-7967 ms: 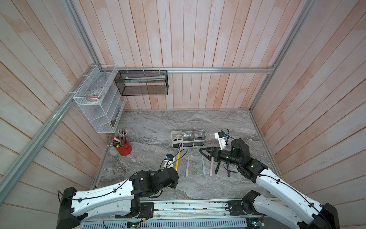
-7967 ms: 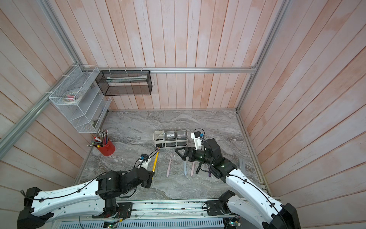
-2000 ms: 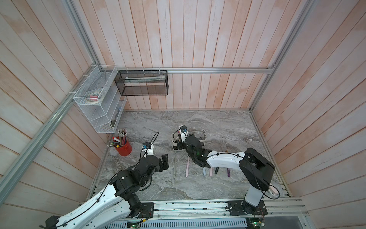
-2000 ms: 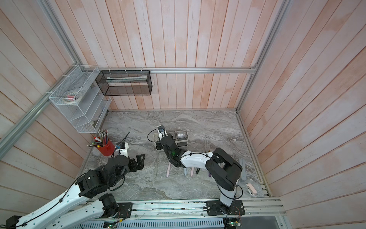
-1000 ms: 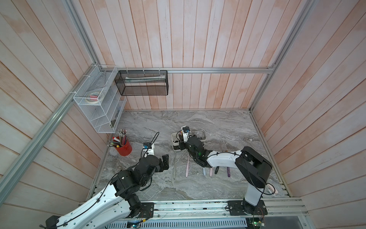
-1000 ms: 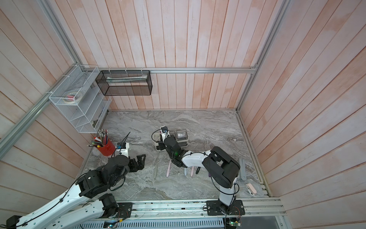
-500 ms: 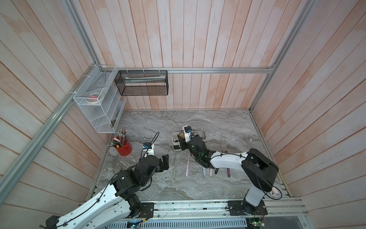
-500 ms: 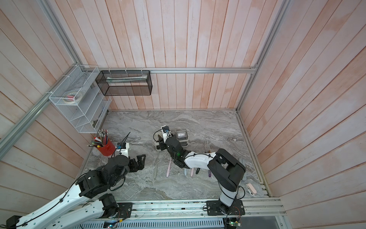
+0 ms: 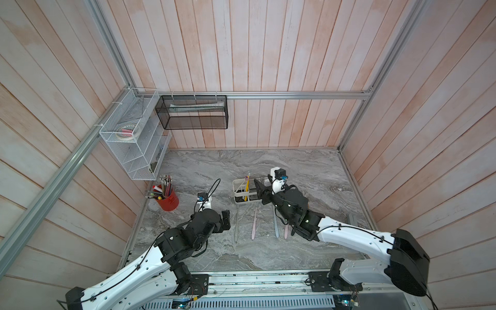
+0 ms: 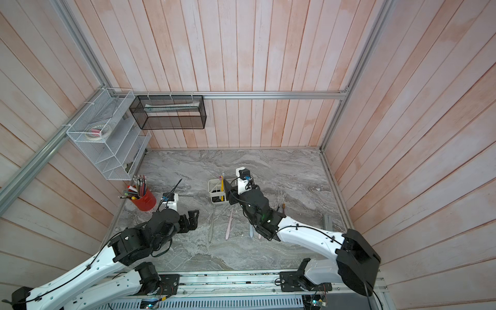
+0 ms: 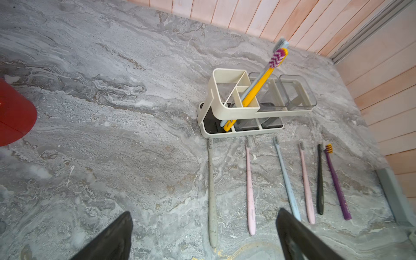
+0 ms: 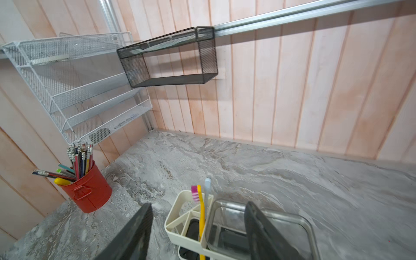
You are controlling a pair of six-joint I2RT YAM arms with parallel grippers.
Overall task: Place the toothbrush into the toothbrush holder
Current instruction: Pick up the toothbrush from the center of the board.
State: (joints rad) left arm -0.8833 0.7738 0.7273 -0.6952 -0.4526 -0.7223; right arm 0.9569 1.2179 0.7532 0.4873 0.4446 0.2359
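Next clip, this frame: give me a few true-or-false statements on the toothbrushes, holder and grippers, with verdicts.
1. The yellow toothbrush stands in the divided end of the toothbrush holder. True.
2. The right gripper is shut on the yellow toothbrush. False: its fingers stand open, gripping nothing.
3. On the table lie six toothbrushes beside the holder. True.
4. The red cup holds toothbrushes. False: it holds pencils.
5. The left gripper holds a pink toothbrush. False: it is open and empty.

Pink plank walls [image 9: 268, 53], grey marbled tabletop [image 9: 214, 166], white wire shelf [image 9: 128, 150], black mesh basket [image 9: 193, 123]
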